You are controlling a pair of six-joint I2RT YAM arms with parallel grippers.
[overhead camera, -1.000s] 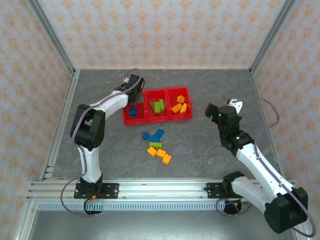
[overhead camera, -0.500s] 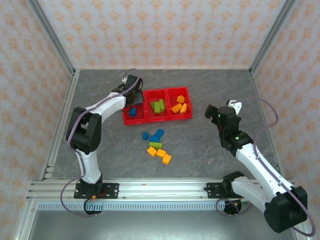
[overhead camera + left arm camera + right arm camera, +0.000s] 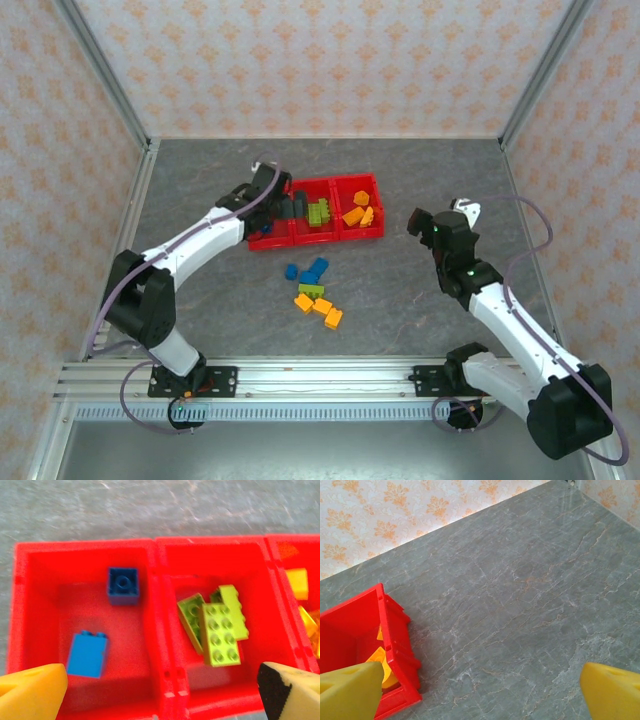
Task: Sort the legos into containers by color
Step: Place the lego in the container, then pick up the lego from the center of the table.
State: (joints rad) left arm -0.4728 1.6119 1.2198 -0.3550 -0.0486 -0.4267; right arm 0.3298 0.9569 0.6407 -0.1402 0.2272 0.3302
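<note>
Grey stone-look table (image 3: 420, 300) carries red containers (image 3: 315, 241) holding sorted legos (image 3: 220, 635), further legos loose just before them, left gripper (image 3: 283, 208) spread wide and empty over their left bin, right gripper (image 3: 441, 216) equally wide, empty, well to their right.

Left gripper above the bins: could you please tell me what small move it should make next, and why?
Probably lift and swing back toward the loose legos on the table. The left gripper hangs open and empty over the red bins, and two blue bricks already lie in the left one.
</note>
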